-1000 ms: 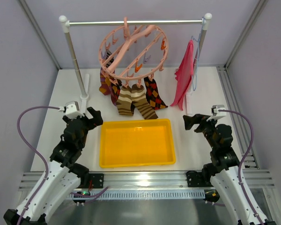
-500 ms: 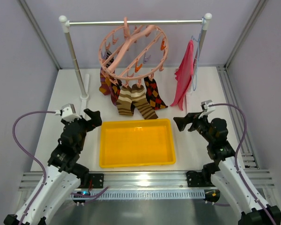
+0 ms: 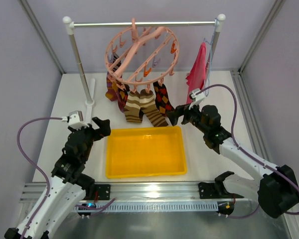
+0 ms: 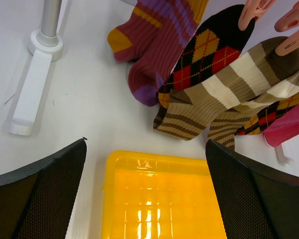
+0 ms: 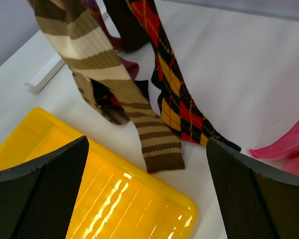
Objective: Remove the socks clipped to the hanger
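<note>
The salmon-pink ring hanger (image 3: 142,52) hangs by its hook from the rail, with the socks clipped below it. They are brown-cream striped socks (image 3: 139,107), two dark argyle socks (image 3: 164,99) and two maroon-purple socks (image 3: 112,89). My right gripper (image 3: 177,115) is open just right of an argyle sock and holds nothing. In the right wrist view, the striped sock (image 5: 114,79) and an argyle sock (image 5: 174,94) hang just ahead of the open gripper (image 5: 147,141). My left gripper (image 3: 98,125) is open at the tray's far-left corner. Its wrist view shows the maroon socks (image 4: 149,45), argyle socks (image 4: 204,55) and striped sock (image 4: 224,99) beyond the gripper (image 4: 146,143).
A yellow tray (image 3: 112,169) lies between the arms, below the socks, its rim (image 4: 159,159) near my left fingers. A pink-red cloth (image 3: 197,79) hangs on a wire hanger at the rail's right end. The rail's left post (image 3: 79,64) stands on a white foot (image 4: 32,84).
My right arm has reached forward and left, from beside the tray's right corner up to an argyle sock. The left arm has barely shifted. Both grippers stay open.
</note>
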### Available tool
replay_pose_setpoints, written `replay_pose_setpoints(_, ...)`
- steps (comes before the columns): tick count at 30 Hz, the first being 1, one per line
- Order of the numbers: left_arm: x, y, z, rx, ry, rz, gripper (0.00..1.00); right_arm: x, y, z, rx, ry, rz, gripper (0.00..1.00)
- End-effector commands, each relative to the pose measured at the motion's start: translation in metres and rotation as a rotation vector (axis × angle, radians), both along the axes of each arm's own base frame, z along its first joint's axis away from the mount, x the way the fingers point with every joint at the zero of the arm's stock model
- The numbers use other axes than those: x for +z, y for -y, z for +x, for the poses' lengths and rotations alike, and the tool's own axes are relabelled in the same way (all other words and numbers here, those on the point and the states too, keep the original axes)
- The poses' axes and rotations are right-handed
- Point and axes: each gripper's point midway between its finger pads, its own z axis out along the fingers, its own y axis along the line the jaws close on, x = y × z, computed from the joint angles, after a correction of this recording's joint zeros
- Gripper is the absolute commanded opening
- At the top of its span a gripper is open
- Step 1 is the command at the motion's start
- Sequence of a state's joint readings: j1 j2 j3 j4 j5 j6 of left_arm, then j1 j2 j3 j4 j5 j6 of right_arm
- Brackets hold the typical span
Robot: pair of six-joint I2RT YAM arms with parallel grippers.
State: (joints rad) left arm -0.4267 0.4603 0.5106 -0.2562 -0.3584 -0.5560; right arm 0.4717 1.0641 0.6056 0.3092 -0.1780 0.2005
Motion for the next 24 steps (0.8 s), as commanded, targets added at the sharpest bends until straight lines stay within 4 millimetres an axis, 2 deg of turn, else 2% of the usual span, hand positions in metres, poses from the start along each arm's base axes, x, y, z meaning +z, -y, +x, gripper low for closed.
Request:
replay_pose_setpoints(1, 0.011, 0.011, 0.002, -0.064, 0.059, -0.001, 1.00, 0.051, -0.002, 0.035, -0.080, 0.180, 0.009, 1.00)
replay_pose_setpoints(3, 0.014, 0.013, 0.001, -0.077, 0.080, -0.007, 1.00, 0.055, -0.007, 0.043, -0.078, 0.206, -0.004, 1.00)
replay_pose_setpoints(4, 0.013, 0.013, 0.000, -0.083, 0.082, -0.006, 1.00, 0.067, -0.009, 0.048, -0.079, 0.237, 0.007, 1.00)
replay_pose_setpoints(5, 0.013, 0.014, 0.000, -0.086, 0.085, -0.006, 1.00, 0.061, -0.013, 0.055, -0.076, 0.230, -0.009, 1.00)
replay_pose_setpoints(7, 0.015, 0.014, 0.000, -0.088, 0.092, -0.004, 1.00, 0.069, -0.018, 0.065, -0.078, 0.252, -0.009, 1.00)
replay_pose_setpoints(9, 0.016, 0.015, 0.001, -0.093, 0.097, -0.004, 1.00, 0.062, -0.020, 0.077, -0.092, 0.253, -0.029, 1.00)
replay_pose_setpoints(10, 0.016, 0.016, 0.001, -0.100, 0.097, -0.003, 1.00, 0.068, -0.022, 0.082, -0.097, 0.270, -0.024, 1.00)
replay_pose_setpoints(12, 0.016, 0.019, 0.001, -0.115, 0.100, -0.002, 1.00, 0.058, -0.025, 0.092, -0.102, 0.259, -0.051, 1.00)
replay_pose_setpoints(13, 0.016, 0.020, 0.001, -0.121, 0.101, -0.003, 1.00, 0.063, -0.027, 0.097, -0.106, 0.270, -0.050, 1.00)
replay_pose_setpoints(18, 0.017, 0.023, 0.001, -0.137, 0.112, -0.008, 1.00, 0.050, -0.040, 0.112, -0.082, 0.255, -0.068, 0.98)
replay_pose_setpoints(20, 0.017, 0.024, 0.001, -0.138, 0.113, -0.009, 1.00, 0.054, -0.045, 0.115, -0.065, 0.274, -0.063, 0.97)
replay_pose_setpoints(21, 0.018, 0.024, 0.001, -0.142, 0.114, -0.011, 1.00, 0.047, -0.050, 0.118, -0.051, 0.260, -0.073, 0.95)
replay_pose_setpoints(23, 0.018, 0.025, 0.001, -0.148, 0.118, -0.014, 1.00, 0.051, -0.058, 0.120, -0.017, 0.264, -0.073, 0.88)
replay_pose_setpoints(24, 0.019, 0.027, 0.000, -0.154, 0.121, -0.017, 1.00, 0.051, -0.060, 0.121, 0.000, 0.262, -0.080, 0.70)
